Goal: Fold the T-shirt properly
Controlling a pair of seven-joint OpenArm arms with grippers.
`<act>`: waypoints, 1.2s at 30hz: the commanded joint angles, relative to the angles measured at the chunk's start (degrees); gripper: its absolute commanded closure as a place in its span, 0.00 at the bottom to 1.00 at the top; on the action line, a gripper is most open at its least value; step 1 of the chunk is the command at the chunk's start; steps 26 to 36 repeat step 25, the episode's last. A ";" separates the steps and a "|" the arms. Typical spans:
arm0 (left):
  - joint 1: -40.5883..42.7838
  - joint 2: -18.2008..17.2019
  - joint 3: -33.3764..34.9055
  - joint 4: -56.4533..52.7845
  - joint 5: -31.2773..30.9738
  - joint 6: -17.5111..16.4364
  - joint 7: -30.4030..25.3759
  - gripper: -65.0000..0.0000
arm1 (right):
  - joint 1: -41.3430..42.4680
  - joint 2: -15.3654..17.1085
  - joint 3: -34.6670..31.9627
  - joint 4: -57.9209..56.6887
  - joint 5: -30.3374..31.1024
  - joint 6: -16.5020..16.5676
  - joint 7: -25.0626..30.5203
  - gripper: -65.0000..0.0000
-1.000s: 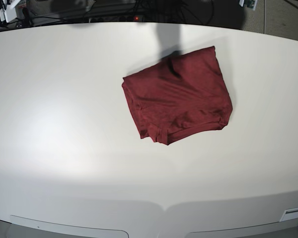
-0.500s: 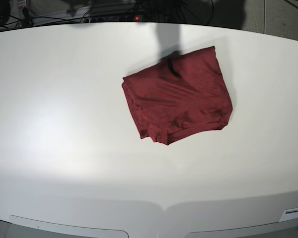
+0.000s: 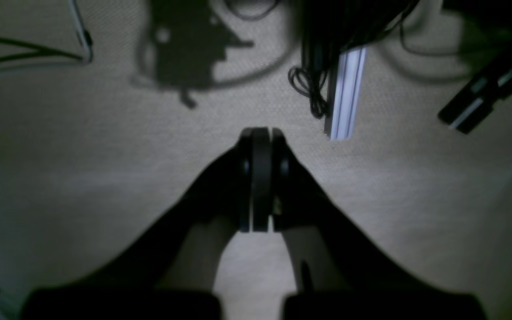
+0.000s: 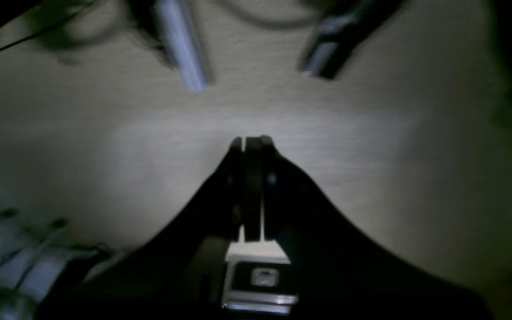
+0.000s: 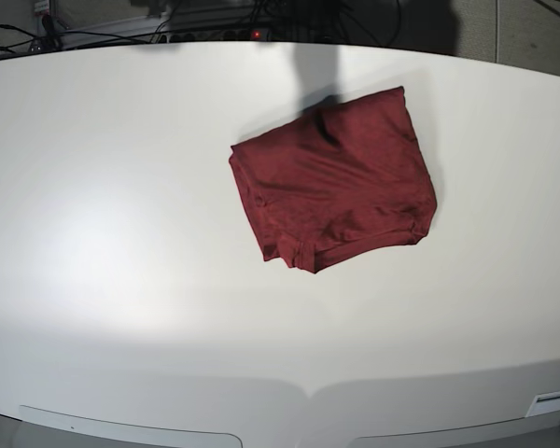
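**A:** What is hard to make out here?

**B:** Quite a lot in the wrist views. Both are dim and soft. Past the left gripper (image 3: 260, 133) there is a pale carpet-like floor (image 3: 105, 155), a tangle of black cables (image 3: 314, 80) up and to its right, and a pale metal rail (image 3: 345, 98) just beside them, its upper end hidden by the cables. A dark bar-shaped object (image 3: 482, 98) at the far right is cut off by the frame edge; I cannot tell what it is.

**A:** And the right wrist view?

**B:** Blurrier still. Ahead of the right gripper (image 4: 249, 141) lie a smeared pale bar, a mostly black one and the same grainy floor. A small silver part (image 4: 262, 278) sits below the fingers, unclear in detail.

**A:** How do the grippers stand?

**B:** Both are closed, the black pads pressed flat together with nothing between them.

**A:** Where is the T-shirt relative to them?

**B:** Neither wrist view shows it, and neither gripper appears in the base view, so both are well apart from it. The T-shirt (image 5: 334, 182) lies on the white table (image 5: 121, 233), a little right of centre toward the far edge.

**A:** Its shape and fabric?

**B:** Dark red, thin and soft, folded into a rough four-sided packet set askew. Layered edges show along the near side, with slight wrinkles. The table is smooth and matte, with a curved far edge.
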 commanded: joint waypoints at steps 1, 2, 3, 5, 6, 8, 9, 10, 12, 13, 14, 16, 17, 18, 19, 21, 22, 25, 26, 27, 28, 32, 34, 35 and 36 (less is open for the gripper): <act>-0.50 0.26 -0.02 -1.40 0.46 -0.48 -0.98 1.00 | 1.25 1.38 -1.20 -2.47 -0.52 0.04 0.46 1.00; -1.88 0.70 -0.02 -2.80 0.76 -0.50 -1.27 1.00 | 3.32 1.75 -2.73 -5.27 -1.31 -0.15 1.62 1.00; -3.15 1.07 -0.02 -3.82 0.79 -0.52 -1.36 1.00 | 5.20 1.97 -4.20 -7.58 -1.68 -0.33 2.58 1.00; -5.20 1.57 -0.02 -4.92 0.61 -0.50 -2.69 1.00 | 8.26 2.10 -7.04 -10.95 -1.64 -0.44 5.16 1.00; -5.95 1.79 -0.02 -5.07 0.35 -0.44 -3.98 1.00 | 9.53 2.08 -8.39 -12.00 -1.62 -0.52 6.56 1.00; -7.21 2.16 -0.02 -5.05 -1.31 -0.09 -5.49 1.00 | 11.65 1.92 -10.97 -13.27 -1.40 -0.61 8.61 1.00; -7.80 2.40 -0.04 -5.05 -2.84 0.33 -5.57 1.00 | 12.55 1.75 -12.09 -13.53 -1.40 -1.07 9.03 1.00; -8.41 2.58 -0.07 -5.05 -4.37 1.01 -5.66 1.00 | 13.42 1.44 -13.14 -13.57 -1.42 -2.03 8.98 1.00; -9.60 2.91 -0.07 -5.07 -6.19 2.47 -5.42 1.00 | 14.75 0.70 -14.95 -13.55 -1.40 -3.41 9.03 1.00; -10.16 3.10 -0.07 -5.05 -6.80 2.93 -5.38 1.00 | 15.30 0.28 -15.67 -13.57 -1.40 -3.63 8.96 1.00; -10.51 3.39 -0.07 -5.07 -7.15 3.08 -5.18 1.00 | 15.65 -0.13 -16.31 -13.55 -1.16 -3.67 8.98 1.00; -11.15 4.02 -0.07 -5.07 -7.78 3.58 -5.11 1.00 | 16.04 -0.96 -17.16 -13.55 -0.98 -3.72 8.96 1.00; -11.28 4.35 -0.07 -5.05 -8.44 4.22 -5.22 1.00 | 16.06 -1.40 -17.29 -13.55 -1.01 -3.74 9.01 1.00; -11.43 4.66 -0.07 -5.05 -8.87 4.59 -5.25 1.00 | 16.17 -1.86 -17.40 -13.55 -1.01 -3.74 8.98 1.00; -11.56 4.96 -0.07 -5.05 -8.85 4.94 -5.38 1.00 | 16.15 -2.25 -17.42 -13.55 -1.03 -3.74 8.98 1.00; -11.56 5.46 -0.07 -5.05 -8.83 5.29 -5.42 1.00 | 16.15 -2.73 -17.42 -13.55 -1.03 -3.72 8.96 1.00; -11.56 5.68 -0.07 -5.05 -8.83 5.27 -5.42 1.00 | 16.15 -2.82 -17.42 -13.55 -1.05 -3.72 8.94 1.00; -11.56 6.05 -0.07 -5.05 -8.83 5.25 -5.44 1.00 | 16.15 -2.80 -17.42 -13.55 -1.25 -3.76 8.44 1.00; -11.56 6.05 -0.07 -5.05 -8.83 5.25 -5.44 1.00 | 16.15 -2.80 -17.42 -13.55 -1.25 -3.76 8.44 1.00; -11.56 6.05 -0.07 -5.05 -8.83 5.25 -5.44 1.00 | 16.15 -2.80 -17.42 -13.55 -1.25 -3.76 8.44 1.00; -11.56 6.05 -0.07 -5.05 -8.83 5.25 -5.44 1.00 | 16.15 -2.80 -17.42 -13.55 -1.25 -3.76 8.44 1.00; -11.56 6.05 -0.07 -5.05 -8.83 5.25 -5.44 1.00 | 16.15 -2.80 -17.42 -13.55 -1.25 -3.76 8.44 1.00; -11.56 6.05 -0.07 -5.05 -8.83 5.25 -5.44 1.00 | 16.15 -2.80 -17.42 -13.55 -1.25 -3.76 8.44 1.00; -11.56 6.05 -0.07 -5.05 -8.83 5.25 -5.44 1.00 | 16.15 -2.80 -17.42 -13.55 -1.25 -3.76 8.44 1.00; -11.56 6.05 -0.07 -5.05 -8.83 5.25 -5.44 1.00 | 16.15 -2.80 -17.42 -13.55 -1.25 -3.76 8.44 1.00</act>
